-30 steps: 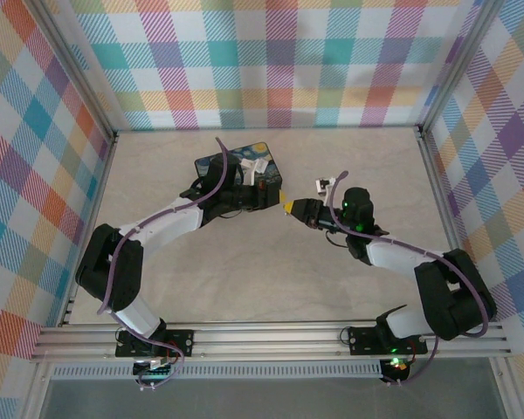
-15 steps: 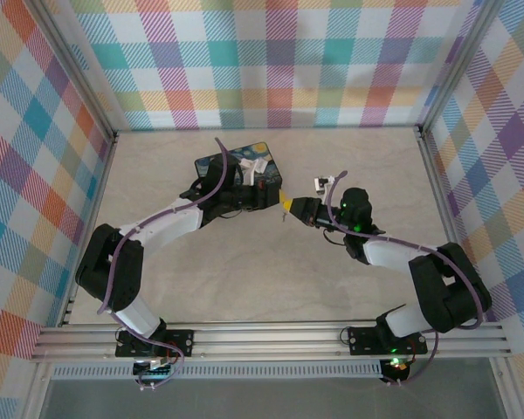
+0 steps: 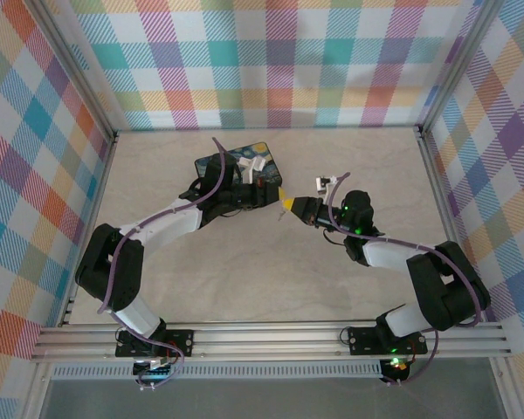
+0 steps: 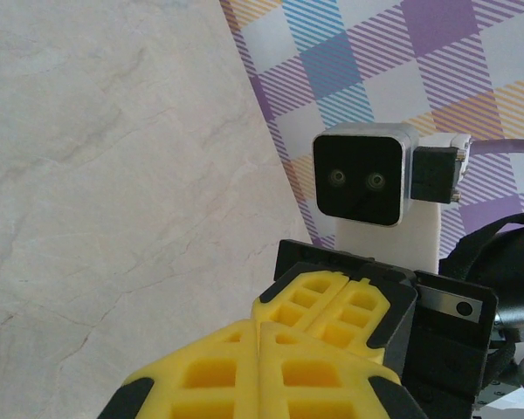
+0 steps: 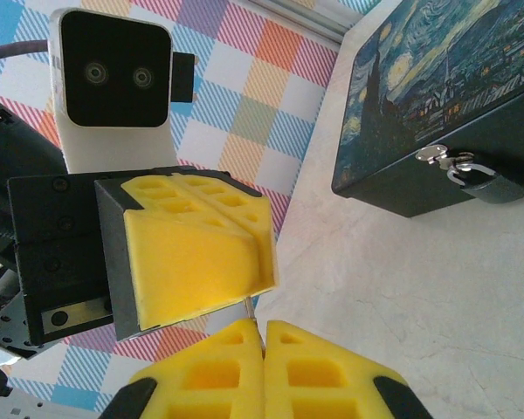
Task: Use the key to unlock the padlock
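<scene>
Two yellow fingers point(image 5: 218, 371) of the right gripper point(image 5: 264, 328) are pressed together, and in the seam between their tips sits the key point(image 5: 249, 307), a thin pale metal sliver standing up out of the pinch. Its upper end meets the lower edge of the left gripper point(image 5: 260, 253), whose yellow pads are also closed flat against each other. Whether those pads grip the key as well cannot be told. In the left wrist view the left gripper's own fingers point(image 4: 201, 380) show no gap, and the right gripper's closed tips butt up against them, tip to tip. Both grippers meet above the pale marbled table point(image 5: 437, 314), just off a corner of the black box point(image 5: 437, 78) with the swirly blue-and-yellow night-sky lid. From overhead that meeting point lies just beside the box's right-hand near corner, with the left arm reaching along the box's near side and the right arm coming in from the side away from the box. The padlock point(image 5: 496, 185), small and dark, hangs on the silvery hasp point(image 5: 437, 157) at the box's front face, its shackle threaded through, clear of both grippers.
</scene>
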`<state>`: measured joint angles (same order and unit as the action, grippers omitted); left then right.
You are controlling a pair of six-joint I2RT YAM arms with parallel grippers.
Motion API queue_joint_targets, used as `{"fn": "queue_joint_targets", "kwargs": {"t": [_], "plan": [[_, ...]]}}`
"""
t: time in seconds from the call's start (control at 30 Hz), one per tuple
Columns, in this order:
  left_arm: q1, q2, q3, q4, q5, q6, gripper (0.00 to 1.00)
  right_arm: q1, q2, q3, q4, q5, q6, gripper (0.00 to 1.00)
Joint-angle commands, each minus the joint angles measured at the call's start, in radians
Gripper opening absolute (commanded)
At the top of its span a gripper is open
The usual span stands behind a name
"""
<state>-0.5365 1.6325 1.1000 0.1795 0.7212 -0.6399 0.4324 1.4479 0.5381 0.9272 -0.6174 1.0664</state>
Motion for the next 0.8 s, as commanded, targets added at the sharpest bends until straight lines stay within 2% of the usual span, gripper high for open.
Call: {"fn": "queue_joint_targets", "kwargs": {"t": [0.0, 0.07, 0.1, 0.2, 0.3, 0.4, 0.6, 0.7, 0.77], "plan": [[0.012, -0.011, -0.024, 0.008, -0.016, 0.004, 0.00, 0.006, -0.026, -0.012, 0.059, 0.005, 0.002, 0.00], [0.018, -0.014, -0.024, -0.010, -0.031, 0.008, 0.00, 0.006, -0.046, -0.015, 0.024, 0.018, -0.021, 0.00], [0.020, -0.016, -0.023, -0.025, -0.044, 0.011, 0.04, 0.006, -0.054, -0.015, 0.003, 0.021, -0.035, 0.00], [0.027, -0.031, -0.019, -0.071, -0.090, 0.029, 0.35, 0.006, -0.079, -0.007, -0.081, 0.029, -0.092, 0.00], [0.032, -0.050, -0.012, -0.110, -0.135, 0.041, 0.46, 0.005, -0.093, -0.003, -0.136, 0.028, -0.136, 0.00], [0.035, -0.063, -0.001, -0.157, -0.187, 0.050, 0.51, 0.004, -0.096, 0.002, -0.182, 0.030, -0.169, 0.00], [0.036, -0.090, 0.004, -0.232, -0.309, 0.055, 0.53, 0.002, -0.081, 0.016, -0.226, 0.021, -0.211, 0.00], [0.036, -0.093, 0.020, -0.321, -0.408, 0.055, 0.54, 0.000, -0.088, 0.044, -0.326, 0.021, -0.264, 0.00], [0.036, -0.080, 0.035, -0.385, -0.479, 0.066, 0.58, -0.003, -0.100, 0.058, -0.390, 0.029, -0.301, 0.00]]}}
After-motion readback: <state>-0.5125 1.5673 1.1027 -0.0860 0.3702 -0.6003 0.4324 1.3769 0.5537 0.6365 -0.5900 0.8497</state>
